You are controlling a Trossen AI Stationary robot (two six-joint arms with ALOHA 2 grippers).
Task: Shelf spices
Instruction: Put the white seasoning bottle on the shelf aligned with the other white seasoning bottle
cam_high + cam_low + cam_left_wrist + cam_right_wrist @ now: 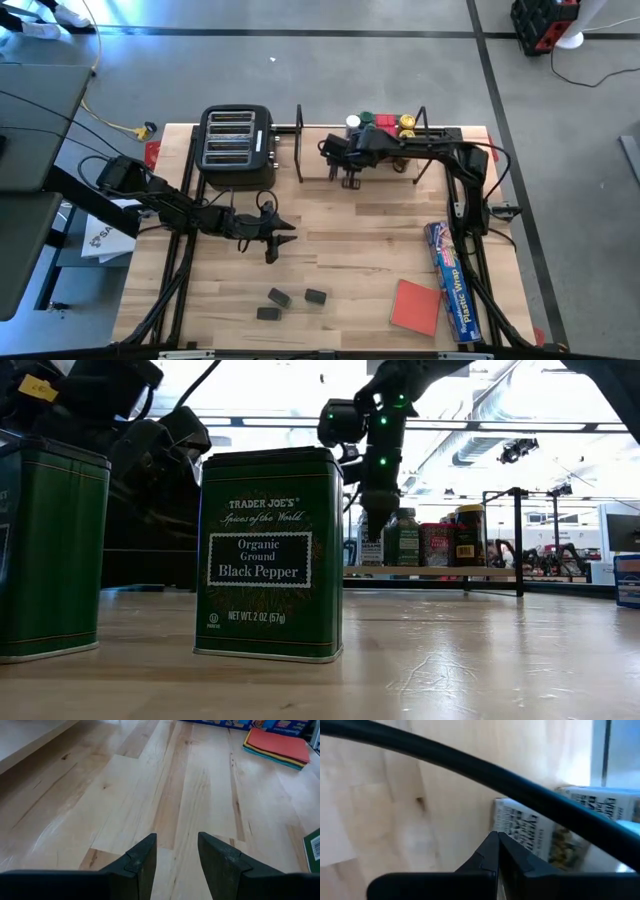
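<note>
Overhead, three green spice tins point(291, 301) lie near the table's point(350, 240) front edge, just in front of the left gripper point(281, 238), whose fingers stand apart, empty. Well away, the right gripper point(347, 178) hangs pinched together, empty, at the shelf point(300, 150) along the back edge.

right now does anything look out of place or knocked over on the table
Nothing looks spilled or damaged. Three small green tins sit loose near the table's front edge, away from the other spices on the shelf. The black pepper tin stands upright. The right gripper is shut at the shelf, apparently empty.
</note>
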